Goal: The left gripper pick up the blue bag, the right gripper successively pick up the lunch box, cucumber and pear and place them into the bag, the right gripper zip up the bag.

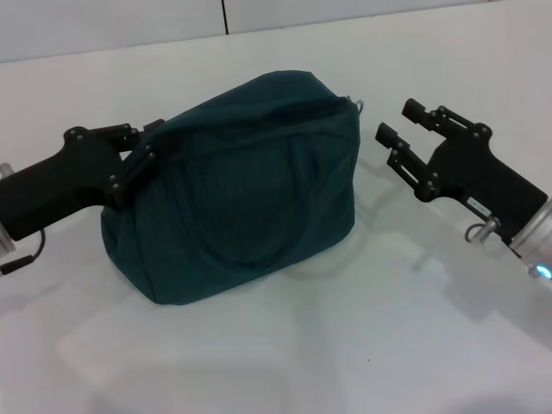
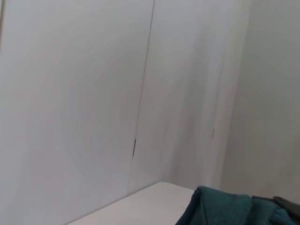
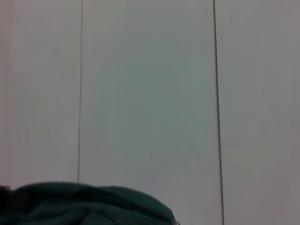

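The blue bag (image 1: 250,190) stands on the white table, bulging, its top closed and a handle lying flat on its near side. My left gripper (image 1: 153,142) presses into the bag's left end and is shut on the fabric there; its tips are partly buried in the cloth. My right gripper (image 1: 398,121) hovers just off the bag's right end, open and holding nothing, a short way from the metal ring pull (image 1: 358,105). The bag's top edge (image 2: 220,208) shows in the left wrist view, and the bag (image 3: 89,204) also appears in the right wrist view. The lunch box, cucumber and pear are out of view.
The white table (image 1: 345,345) spreads in front of and around the bag. A white panelled wall (image 1: 259,17) stands close behind it.
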Motion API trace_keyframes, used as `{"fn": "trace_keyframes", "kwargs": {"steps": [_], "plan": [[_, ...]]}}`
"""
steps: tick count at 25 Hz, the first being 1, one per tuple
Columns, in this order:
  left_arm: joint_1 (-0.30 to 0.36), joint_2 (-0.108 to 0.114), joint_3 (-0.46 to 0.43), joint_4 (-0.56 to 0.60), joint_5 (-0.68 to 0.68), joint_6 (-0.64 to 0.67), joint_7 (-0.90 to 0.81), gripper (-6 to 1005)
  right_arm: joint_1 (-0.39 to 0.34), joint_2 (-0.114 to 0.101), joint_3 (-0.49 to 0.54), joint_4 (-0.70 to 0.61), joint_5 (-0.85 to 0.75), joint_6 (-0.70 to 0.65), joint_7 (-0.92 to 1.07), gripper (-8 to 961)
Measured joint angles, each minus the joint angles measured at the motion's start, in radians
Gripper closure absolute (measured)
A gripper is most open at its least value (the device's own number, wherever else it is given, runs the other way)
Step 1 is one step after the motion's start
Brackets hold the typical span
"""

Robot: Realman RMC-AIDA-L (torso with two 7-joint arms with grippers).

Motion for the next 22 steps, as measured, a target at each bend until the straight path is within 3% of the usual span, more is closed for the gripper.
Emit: {"fn": "trace_keyframes", "kwargs": {"steps": [14,22], "plan": [[-0.003,-0.002,0.001,0.0,0.001,0.004,0.004,876,0.1,-0.033,-0.004,-0.001,-0.013,0.117,0.03,512],[-0.003,-0.002,0.0,-0.015,-0.019,0.005,0.03,875,0.127,-0.034,0.001,-0.001,-0.076,0.141,0.08,512]]}}
